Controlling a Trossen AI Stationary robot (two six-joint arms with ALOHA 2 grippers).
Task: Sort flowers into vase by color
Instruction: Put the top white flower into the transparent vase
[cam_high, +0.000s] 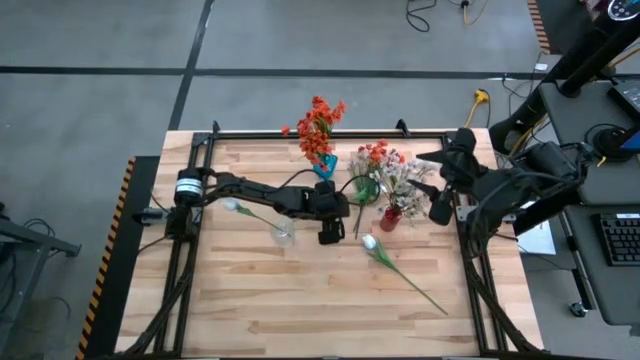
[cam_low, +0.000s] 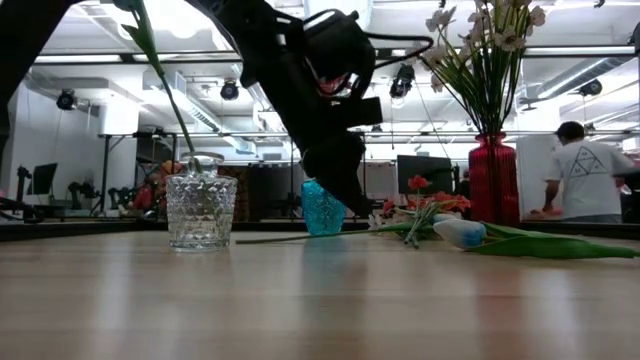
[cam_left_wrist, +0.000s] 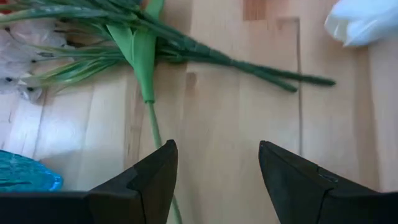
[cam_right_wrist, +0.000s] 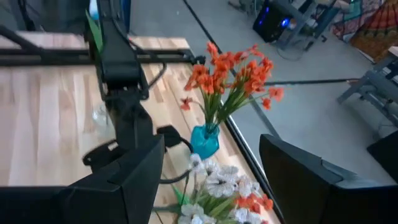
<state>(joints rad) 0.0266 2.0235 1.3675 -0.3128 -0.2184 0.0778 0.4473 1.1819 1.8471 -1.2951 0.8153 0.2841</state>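
the left tool (cam_left_wrist: 214, 177) is hanging open just above the tabletop (cam_left_wrist: 224, 124), over a thin green stem (cam_left_wrist: 155, 134) lying flat. it is looking light and bendy; pinching mid-stem seems best. the right tool (cam_right_wrist: 208, 180) is waiting open by the red vase (cam_high: 390, 218).

Three vases: clear (cam_high: 284, 235), blue (cam_high: 325, 165), red (cam_high: 390, 218). Three white tulips: one in the clear vase (cam_high: 232, 206), two lying loose (cam_high: 370, 242).

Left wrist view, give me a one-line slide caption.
Open left claw hovers above a green flower stem lying on the wooden table, white bud nearby.
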